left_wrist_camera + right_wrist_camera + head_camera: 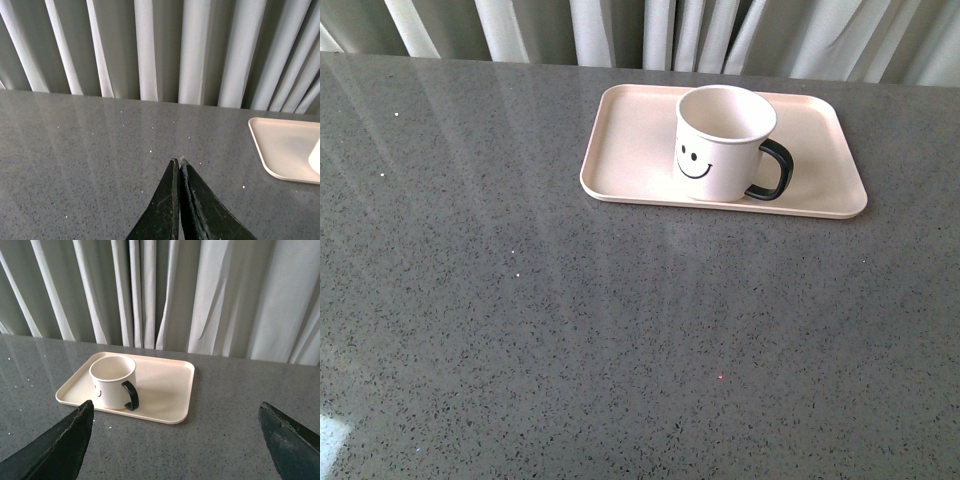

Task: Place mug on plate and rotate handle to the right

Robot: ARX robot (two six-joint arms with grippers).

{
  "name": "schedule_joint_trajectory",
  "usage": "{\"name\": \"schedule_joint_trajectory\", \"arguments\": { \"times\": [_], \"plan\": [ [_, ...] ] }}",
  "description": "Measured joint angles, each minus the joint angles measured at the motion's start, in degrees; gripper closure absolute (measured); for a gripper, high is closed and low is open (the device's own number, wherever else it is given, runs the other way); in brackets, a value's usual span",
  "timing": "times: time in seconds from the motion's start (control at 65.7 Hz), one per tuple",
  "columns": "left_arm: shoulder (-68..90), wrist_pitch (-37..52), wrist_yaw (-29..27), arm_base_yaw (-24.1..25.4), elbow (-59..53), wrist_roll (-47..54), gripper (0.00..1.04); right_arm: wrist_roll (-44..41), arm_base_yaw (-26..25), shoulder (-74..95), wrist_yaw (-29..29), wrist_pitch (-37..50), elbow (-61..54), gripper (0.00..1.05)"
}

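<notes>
The cream-white mug [720,142] with a black smiley face stands upright on the pale pink plate [630,150] at the far middle of the table. Its black handle [772,171] points right in the front view. Neither arm shows in the front view. My right gripper [175,410] is open and empty, set back from the plate [165,390], with the mug [112,382] and its handle [131,395] ahead of it. My left gripper [179,162] is shut and empty over bare table, left of the plate's corner [280,150]; a sliver of the mug [316,157] shows at the frame edge.
The grey speckled table [570,330] stretches wide in front of and left of the plate. White pleated curtains [650,30] hang right behind the table's far edge.
</notes>
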Motion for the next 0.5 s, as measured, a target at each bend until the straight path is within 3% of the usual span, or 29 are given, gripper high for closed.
{"name": "schedule_joint_trajectory", "arguments": {
  "times": [0.289, 0.502],
  "plan": [
    [-3.0, -2.1, 0.0, 0.0, 0.0, 0.0, 1.03, 0.0, 0.0, 0.0, 0.0, 0.0, 0.0, 0.09],
    [-3.0, -2.1, 0.0, 0.0, 0.0, 0.0, 0.67, 0.0, 0.0, 0.0, 0.0, 0.0, 0.0, 0.09]
  ]
}}
